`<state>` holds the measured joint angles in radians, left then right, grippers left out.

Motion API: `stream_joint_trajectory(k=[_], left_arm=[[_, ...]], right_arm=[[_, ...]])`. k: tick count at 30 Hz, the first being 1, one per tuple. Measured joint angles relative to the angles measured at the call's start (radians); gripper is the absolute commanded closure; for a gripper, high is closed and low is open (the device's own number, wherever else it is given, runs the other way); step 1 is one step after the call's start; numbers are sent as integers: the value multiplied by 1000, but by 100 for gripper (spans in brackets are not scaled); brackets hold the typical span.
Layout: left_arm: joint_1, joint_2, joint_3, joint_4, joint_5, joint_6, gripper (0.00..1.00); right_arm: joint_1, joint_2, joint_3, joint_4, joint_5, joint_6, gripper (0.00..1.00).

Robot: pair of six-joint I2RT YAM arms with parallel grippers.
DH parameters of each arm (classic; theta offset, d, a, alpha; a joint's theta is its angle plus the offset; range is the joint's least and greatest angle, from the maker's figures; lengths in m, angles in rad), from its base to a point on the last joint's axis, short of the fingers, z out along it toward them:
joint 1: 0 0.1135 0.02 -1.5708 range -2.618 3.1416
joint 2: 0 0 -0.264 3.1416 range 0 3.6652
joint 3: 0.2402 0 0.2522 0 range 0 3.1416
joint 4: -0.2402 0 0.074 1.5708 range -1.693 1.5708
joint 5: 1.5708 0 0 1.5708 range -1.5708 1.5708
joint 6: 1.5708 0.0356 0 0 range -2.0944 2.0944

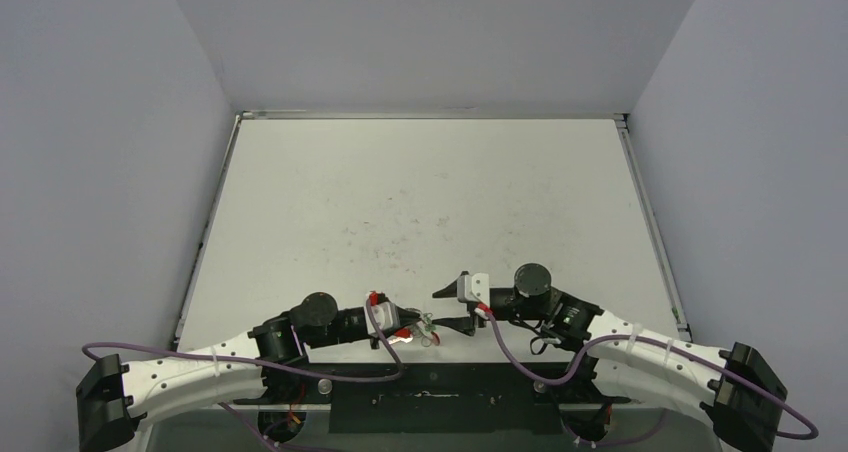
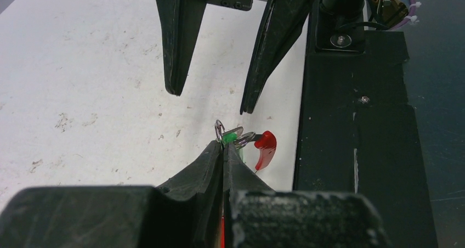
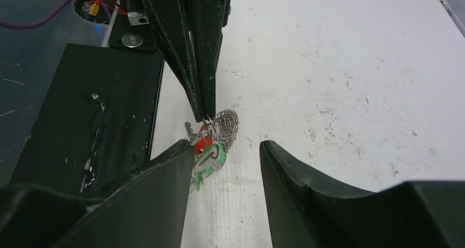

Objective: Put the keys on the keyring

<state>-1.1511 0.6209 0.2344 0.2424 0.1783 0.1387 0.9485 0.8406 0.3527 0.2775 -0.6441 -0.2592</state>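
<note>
The right claw (image 3: 226,146), spread wide, should, I'd say, close gently on just one of the keys (image 3: 211,157) while the left claw (image 2: 225,148), pressed together on the keyring (image 3: 227,122), holds firm. The keys hang just under the left claw's tip, near the mouth of the right claw, close beside one finger.

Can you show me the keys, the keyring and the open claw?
keys (image 3: 213,159): right wrist view, on a green head.
keyring (image 2: 266,145): left wrist view, on its red sleeve.
right claw (image 2: 211,101): left wrist view, midway between its open fingertips.
</note>
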Motion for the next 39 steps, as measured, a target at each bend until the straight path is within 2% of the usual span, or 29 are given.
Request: stream_joint_trajectory(k=[11,18,22,26,31,34,36,39], left_arm=[[0,0,0,2,18,0,100],[0,4,0,5,18,0,100],[0,5,0,7,21,0,100],[0,6,0,9,21,0,100],[0,4,-3,9,21,0,100],[0,-6,-3,8,13,4,81],[0,-18,-3,2,7,10,74],[0,-35,-3,-16,-10,10,70]], right_arm=[[5,112,0,74,-87,-46,71],[19,136,0,74,-103,-61,77],[27,146,0,83,-106,-70,84],[28,168,0,89,-108,-72,100],[28,174,24,48,-104,-73,100],[30,174,77,-48,-89,-73,100],[36,174,126,-129,-66,-74,100],[43,179,238,-294,-18,-68,100]])
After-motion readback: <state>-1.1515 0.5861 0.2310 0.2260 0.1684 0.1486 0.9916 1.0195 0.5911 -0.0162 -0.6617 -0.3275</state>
